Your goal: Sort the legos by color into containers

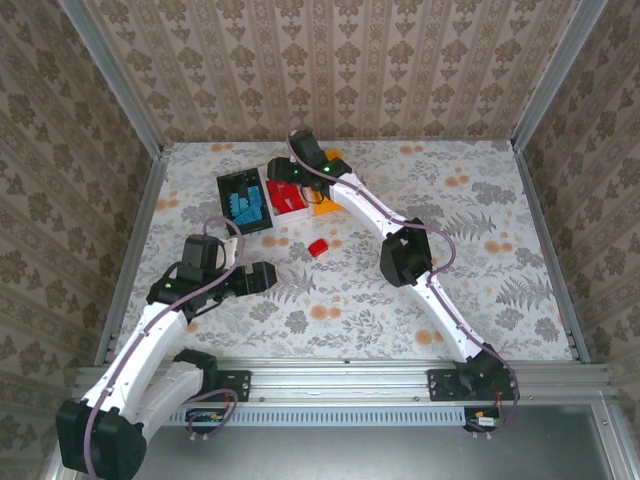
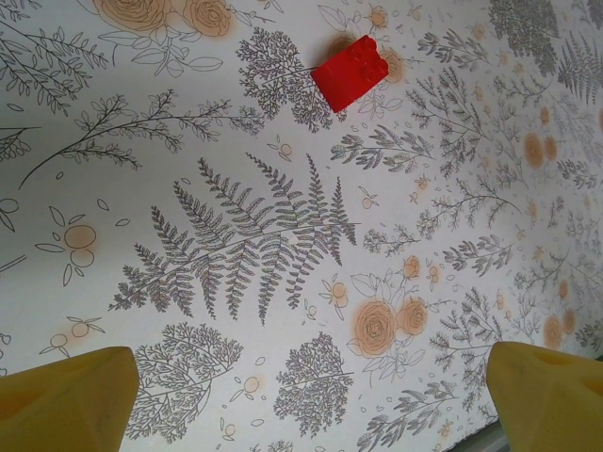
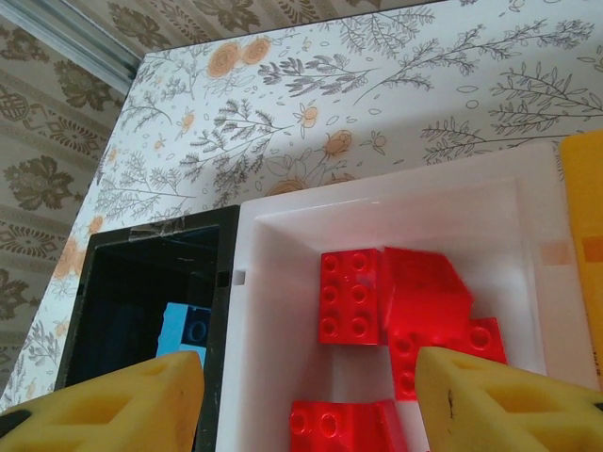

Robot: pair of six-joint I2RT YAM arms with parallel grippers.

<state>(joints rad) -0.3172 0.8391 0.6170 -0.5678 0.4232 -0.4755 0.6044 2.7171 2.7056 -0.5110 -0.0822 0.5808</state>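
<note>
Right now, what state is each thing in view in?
left hand, open, empty, above the table.
right hand, open, empty, over the white bin.
loose red lego, lying on the table, unsorted.
white bin, holding red legos.
black bin, holding blue legos.
orange bin, contents cannot be told.

red legos [image 3: 352, 298] | white bin [image 3: 396, 200] | black bin [image 3: 132, 282] | light-blue lego [image 3: 185, 328] | floral-print table [image 2: 188, 311]

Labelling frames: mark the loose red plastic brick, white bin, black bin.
Loose red plastic brick [image 2: 350, 72]: left wrist view, top face.
White plastic bin [image 3: 396, 221]: right wrist view, far wall.
Black plastic bin [image 3: 132, 282]: right wrist view, inner wall.
</note>
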